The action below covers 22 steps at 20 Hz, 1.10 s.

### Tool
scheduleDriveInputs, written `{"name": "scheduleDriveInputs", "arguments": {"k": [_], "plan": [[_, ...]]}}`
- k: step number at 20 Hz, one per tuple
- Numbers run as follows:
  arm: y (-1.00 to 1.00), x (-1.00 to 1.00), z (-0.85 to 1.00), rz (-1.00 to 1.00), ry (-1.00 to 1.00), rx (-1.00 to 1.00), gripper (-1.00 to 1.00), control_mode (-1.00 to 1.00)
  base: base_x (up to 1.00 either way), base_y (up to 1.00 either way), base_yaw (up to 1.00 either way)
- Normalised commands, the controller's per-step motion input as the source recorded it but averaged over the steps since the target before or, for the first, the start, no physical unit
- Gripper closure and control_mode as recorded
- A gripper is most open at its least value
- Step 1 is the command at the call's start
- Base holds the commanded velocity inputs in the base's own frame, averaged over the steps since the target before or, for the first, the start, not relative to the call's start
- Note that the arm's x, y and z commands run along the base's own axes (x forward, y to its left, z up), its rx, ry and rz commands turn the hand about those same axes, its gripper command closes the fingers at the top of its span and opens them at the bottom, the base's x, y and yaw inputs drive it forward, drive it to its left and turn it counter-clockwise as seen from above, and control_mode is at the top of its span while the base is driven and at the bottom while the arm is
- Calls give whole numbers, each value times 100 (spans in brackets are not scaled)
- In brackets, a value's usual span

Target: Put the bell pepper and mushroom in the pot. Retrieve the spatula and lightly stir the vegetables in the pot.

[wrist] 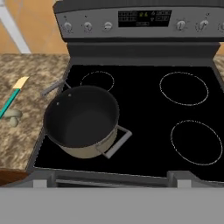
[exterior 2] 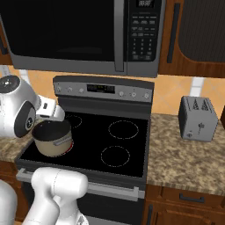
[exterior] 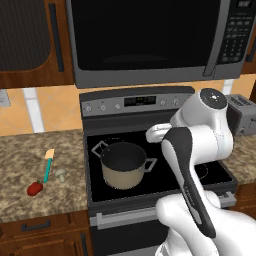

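The beige pot [exterior: 123, 165] [exterior 2: 52, 138] [wrist: 82, 120] stands on the stove's front left burner, its dark inside bare. Left of the stove, on the granite counter, lie the red bell pepper [exterior: 34, 188], the pale mushroom [exterior: 61, 174] [wrist: 12, 116] and the teal-handled spatula [exterior: 48, 164] [wrist: 13, 97]. My gripper's white hand [exterior: 156, 133] [exterior 2: 52, 110] hovers above and in front of the pot, looking down at the stove. Its fingers are hidden and nothing hangs from it.
A black glass stovetop [wrist: 183, 87] has three bare burners beside the pot. A microwave [exterior: 150, 35] hangs low over the stove. A grey toaster [exterior 2: 197, 117] [exterior: 240, 114] stands on the right counter. The control panel [wrist: 140, 19] rises behind the burners.
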Motion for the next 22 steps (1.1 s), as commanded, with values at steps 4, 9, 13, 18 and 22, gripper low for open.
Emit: {"name": "scheduleDriveInputs", "arguments": {"k": [4,9,13,18,22], "plan": [[0,-31,-3,2,0,-1,-100,100,-9,1,1],[0,0,0,0,0,0,-100,100,-15,48,0],[0,0,0,0,0,0,-100,100,0,100,0],[0,0,0,0,0,0,-100,100,0,88,0],[0,0,0,0,0,0,-100,100,4,18,0]]}}
